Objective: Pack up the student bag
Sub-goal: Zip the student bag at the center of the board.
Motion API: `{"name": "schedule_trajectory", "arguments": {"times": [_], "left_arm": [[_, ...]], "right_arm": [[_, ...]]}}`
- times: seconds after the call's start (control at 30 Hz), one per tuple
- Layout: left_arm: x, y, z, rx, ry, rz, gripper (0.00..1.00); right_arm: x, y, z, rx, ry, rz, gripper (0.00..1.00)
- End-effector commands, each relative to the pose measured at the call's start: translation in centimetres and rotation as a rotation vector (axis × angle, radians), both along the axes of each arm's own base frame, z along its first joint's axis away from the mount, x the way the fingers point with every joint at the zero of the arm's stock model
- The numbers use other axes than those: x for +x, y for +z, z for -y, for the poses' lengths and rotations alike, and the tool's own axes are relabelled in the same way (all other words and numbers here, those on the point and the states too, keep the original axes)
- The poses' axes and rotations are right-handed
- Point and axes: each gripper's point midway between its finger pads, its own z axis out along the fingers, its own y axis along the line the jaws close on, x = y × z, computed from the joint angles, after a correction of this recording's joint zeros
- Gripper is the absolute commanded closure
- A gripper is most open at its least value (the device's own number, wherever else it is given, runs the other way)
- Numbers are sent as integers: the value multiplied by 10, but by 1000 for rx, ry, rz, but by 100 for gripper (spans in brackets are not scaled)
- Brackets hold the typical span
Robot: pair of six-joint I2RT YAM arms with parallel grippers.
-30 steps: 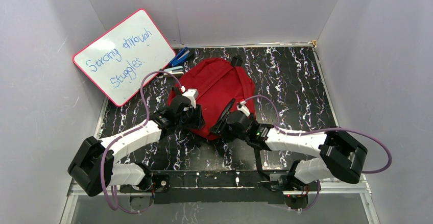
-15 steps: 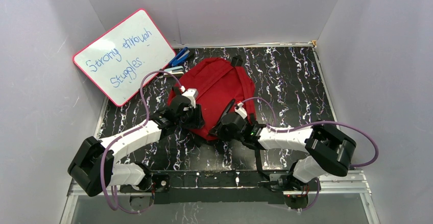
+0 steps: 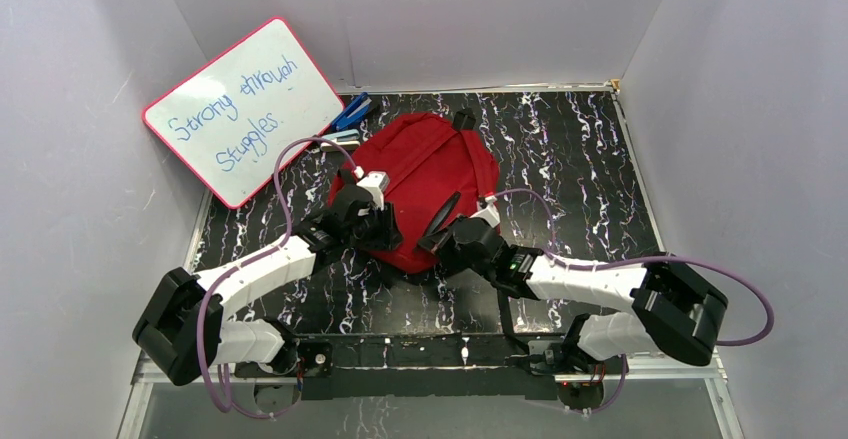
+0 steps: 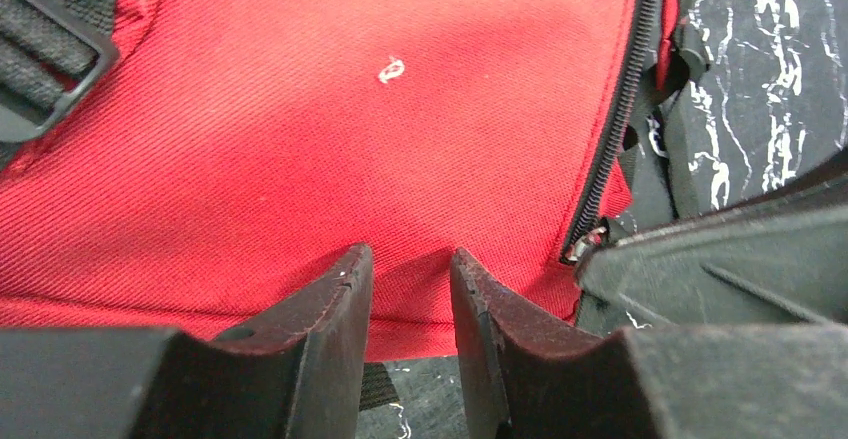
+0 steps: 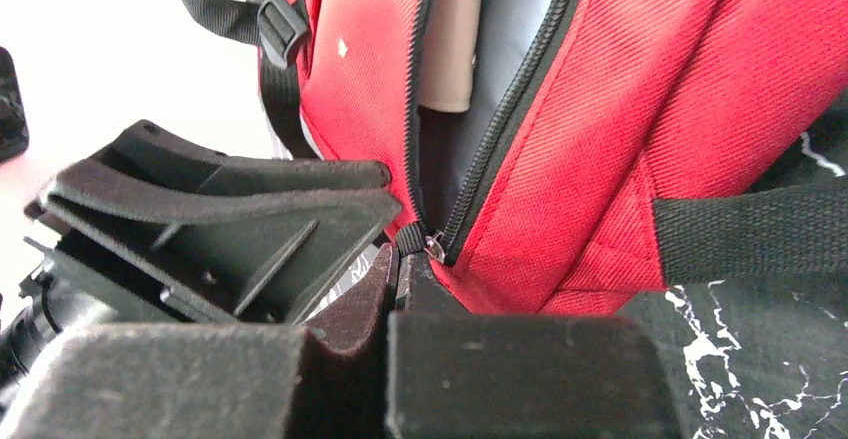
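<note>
The student bag [image 3: 430, 164] is a dark-red backpack lying flat in the middle of the black marbled table. My left gripper [image 3: 390, 233] is at the bag's near-left edge. In the left wrist view its jaws [image 4: 410, 259] stand a narrow gap apart, close to the red fabric [image 4: 350, 139] at the edge. My right gripper [image 3: 433, 241] is beside it at the near edge. In the right wrist view it [image 5: 398, 259] is shut on the black zipper pull [image 5: 412, 239]. The zipper [image 5: 500, 129] is open there, showing grey lining and a beige item [image 5: 450, 49] inside.
A whiteboard [image 3: 243, 109] with a pink rim leans at the back left. A blue stapler [image 3: 350, 114] and a small pale item [image 3: 340, 139] lie between it and the bag. White walls close in the table on three sides. A black strap [image 5: 750, 229] lies by the bag.
My right arm shifted, and its gripper moved a little back and right while shut on the zipper pull. The left arm and the bag stayed in place.
</note>
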Motion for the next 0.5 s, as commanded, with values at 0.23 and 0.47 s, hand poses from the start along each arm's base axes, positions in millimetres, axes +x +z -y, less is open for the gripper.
{"name": "schedule_trajectory", "arguments": {"times": [0.23,0.47], "left_arm": [[-11,45,28,-177,-152,128,67],[-20,13,36,-153,-180,67,67]], "right_arm": [[45,10,31,161,-207,-24,100],[59,10,43,179,-253,-25,100]]}}
